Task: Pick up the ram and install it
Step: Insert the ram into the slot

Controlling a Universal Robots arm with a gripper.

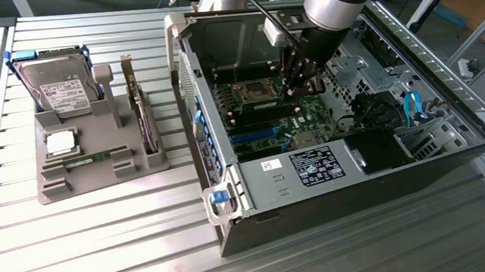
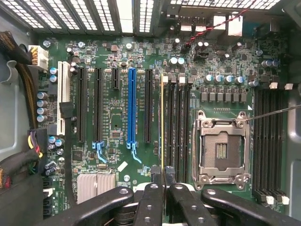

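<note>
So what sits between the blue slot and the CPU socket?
In the wrist view, from the blue slot toward the CPU socket: a black slot, the ram held edge-on by the gripper, then black memory slots.

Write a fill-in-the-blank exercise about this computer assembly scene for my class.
1. The gripper holds the ram inside the open computer ____.
2. The CPU socket holds ____ processor.
3. One long expansion slot is coloured ____.
4. The hard drive stands on the grey holder at the exterior view's ____.
Missing words: case; no; blue; left.
</note>
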